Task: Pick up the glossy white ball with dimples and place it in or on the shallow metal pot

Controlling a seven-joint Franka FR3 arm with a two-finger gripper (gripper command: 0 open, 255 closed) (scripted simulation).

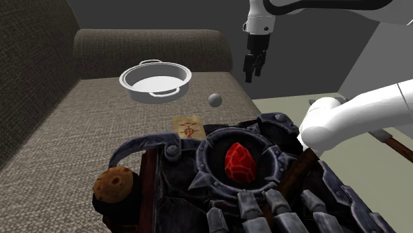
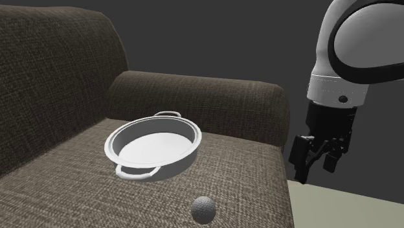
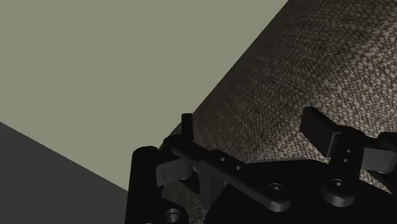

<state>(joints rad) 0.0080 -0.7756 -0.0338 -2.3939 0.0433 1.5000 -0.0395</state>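
Gripper: black two-finger gripper (image 1: 254,69), fingers apart, empty.
Risk: grey dimpled ball (image 1: 214,99) near edge of brown cushion (image 1: 79,132); nudged, may roll off.

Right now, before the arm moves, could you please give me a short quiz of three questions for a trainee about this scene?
1. True or false: the small grey dimpled ball lies inside the shallow silver metal pot with two handles.
2. The all-black two-finger gripper is: A) shut on the ball; B) open and empty, up in the air; C) resting in the pot.
3. Fill in: ball and pot both rest on the brown woven ___ seat.
Key: 1 false; 2 B; 3 sofa.
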